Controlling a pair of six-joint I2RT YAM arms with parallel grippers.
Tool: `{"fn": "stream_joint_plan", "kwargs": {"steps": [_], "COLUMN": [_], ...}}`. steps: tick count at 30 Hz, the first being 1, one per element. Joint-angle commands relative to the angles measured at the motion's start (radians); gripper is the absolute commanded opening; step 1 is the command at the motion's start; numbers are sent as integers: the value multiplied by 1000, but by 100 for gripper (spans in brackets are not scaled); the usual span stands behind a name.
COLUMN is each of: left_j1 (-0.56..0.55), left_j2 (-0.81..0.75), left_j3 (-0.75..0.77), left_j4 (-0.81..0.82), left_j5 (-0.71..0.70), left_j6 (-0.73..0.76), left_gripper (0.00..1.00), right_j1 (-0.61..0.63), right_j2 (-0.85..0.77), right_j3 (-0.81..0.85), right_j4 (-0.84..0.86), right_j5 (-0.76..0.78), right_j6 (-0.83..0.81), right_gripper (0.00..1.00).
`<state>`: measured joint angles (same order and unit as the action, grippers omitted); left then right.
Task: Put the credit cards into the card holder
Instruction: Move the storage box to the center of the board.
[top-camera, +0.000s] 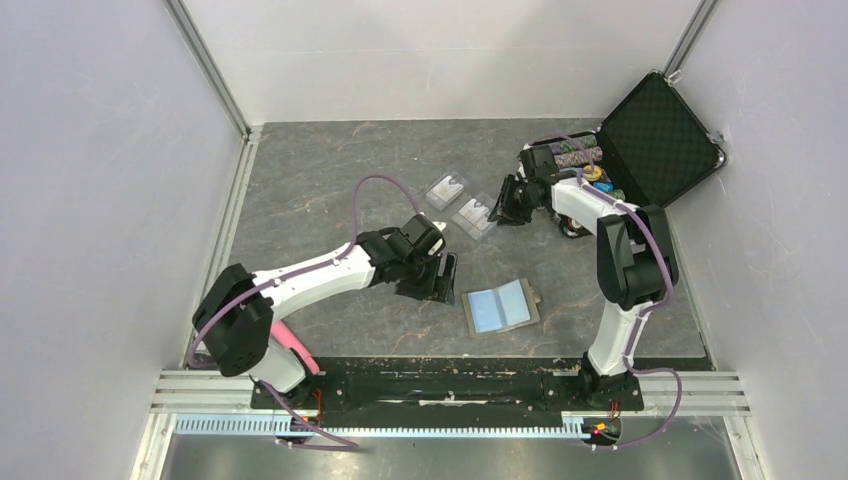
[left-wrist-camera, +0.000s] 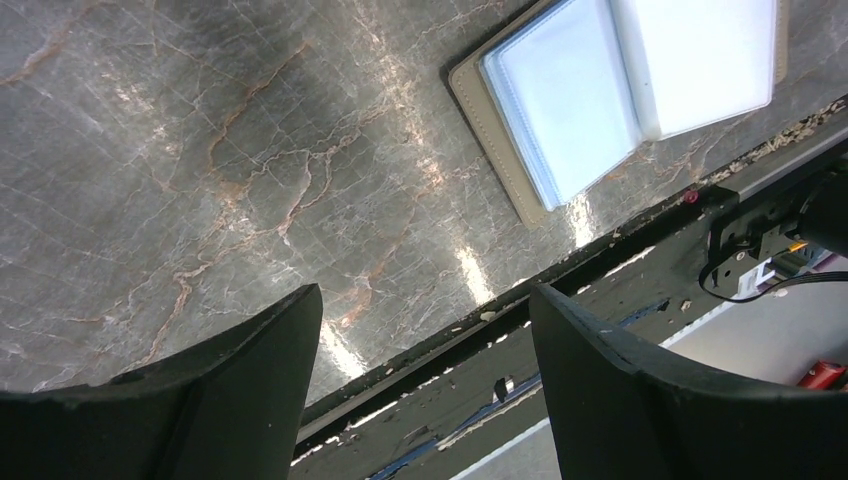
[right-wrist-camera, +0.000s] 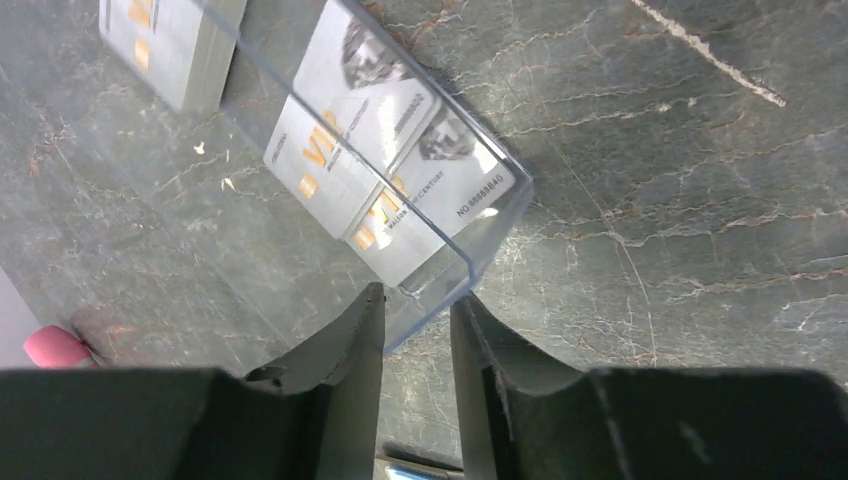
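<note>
The card holder (top-camera: 503, 306) lies open on the table, pale blue pockets up; the left wrist view shows it (left-wrist-camera: 600, 100) at the top right. Two whitish-grey credit cards (right-wrist-camera: 350, 130) (right-wrist-camera: 440, 200) with gold marks overlap inside a clear plastic case (right-wrist-camera: 480, 250). My right gripper (right-wrist-camera: 415, 295) has its jaws drawn narrow on the near corner of that case, a fingertip on each side of the wall. My left gripper (top-camera: 432, 280) hovers left of the card holder; the left wrist view shows it (left-wrist-camera: 425, 290) open, with nothing between the fingers.
A second clear case (top-camera: 446, 190) holding a card stack (right-wrist-camera: 170, 40) sits beyond the first. An open black poker-chip case (top-camera: 655, 140) stands at the back right. The table's front rail (left-wrist-camera: 560, 290) runs just below the left gripper.
</note>
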<state>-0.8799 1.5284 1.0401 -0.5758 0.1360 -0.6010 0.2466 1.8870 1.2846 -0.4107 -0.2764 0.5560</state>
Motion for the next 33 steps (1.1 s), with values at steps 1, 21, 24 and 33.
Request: {"fn": "stream_joint_plan", "kwargs": {"steps": [1,21,24,33], "left_j1": [15,271,279,280], "left_j2": [-47,-91,-66,48], "left_j3": [42,32,35,20], "left_j4": [-13,24,30,28], "left_j5": [-21,72,46,-14], "left_j6": [-19,-35,-33,-21], "left_gripper": [82,82,78,56], "right_j1": [20,296,313,324], "right_j2": [8,-61,-76,-163], "right_j3": [59,-38,-64,-207], "right_j4": [-74,-67,-33,109], "right_j5": [-7,-133,-172,-223], "right_j6": [-110,-91,-61,57], "right_gripper": [27,22,23,25]}}
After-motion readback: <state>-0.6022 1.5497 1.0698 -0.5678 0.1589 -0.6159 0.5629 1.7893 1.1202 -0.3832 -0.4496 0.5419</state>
